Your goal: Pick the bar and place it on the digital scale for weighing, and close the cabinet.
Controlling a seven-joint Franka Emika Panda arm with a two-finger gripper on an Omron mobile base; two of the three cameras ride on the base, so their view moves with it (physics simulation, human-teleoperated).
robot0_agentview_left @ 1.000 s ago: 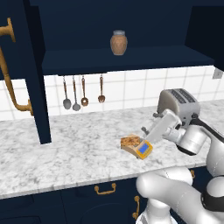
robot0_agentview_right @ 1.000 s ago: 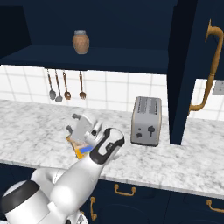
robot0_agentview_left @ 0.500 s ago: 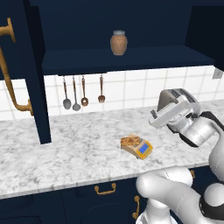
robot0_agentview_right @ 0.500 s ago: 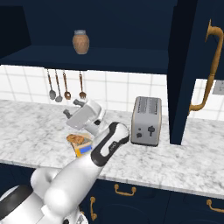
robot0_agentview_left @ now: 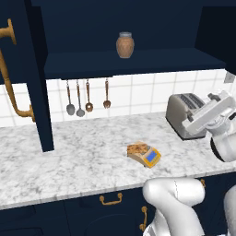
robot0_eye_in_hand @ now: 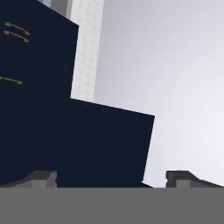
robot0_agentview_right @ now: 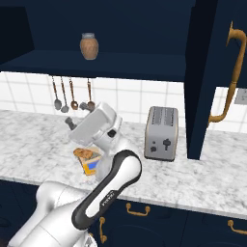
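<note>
Left base view shows the white arm rising at the lower right, with the pincer (robot0_agentview_left: 220, 97) lifted above the counter (robot0_agentview_left: 69, 156) near the silver toaster (robot0_agentview_left: 184, 114). Its two fingers stand wide apart and nothing is between them, so it is released. In the hand view the two dark fingertips (robot0_eye_in_hand: 41, 177) also stand far from each other, in front of dark navy panels and white tiles.

On the marble counter, a little in front of the toaster and to its left, lies the digital scale (robot0_agentview_left: 148, 156) with its blue display. The bar (robot0_agentview_left: 137, 149) rests on the top plate of the scale. In the right base view the bar (robot0_agentview_right: 85, 153) and the scale (robot0_agentview_right: 90, 166) lie just beside the arm, which partly hides them.

Farther back, spoons and ladles (robot0_agentview_left: 86, 96) hang on the tiled wall. Above them the cabinet (robot0_agentview_left: 129, 62) is open: its door (robot0_agentview_left: 27, 73) with a curved brass handle (robot0_agentview_left: 11, 83) stands turned out, and a brown jar (robot0_agentview_left: 125, 44) sits on the shelf inside.
</note>
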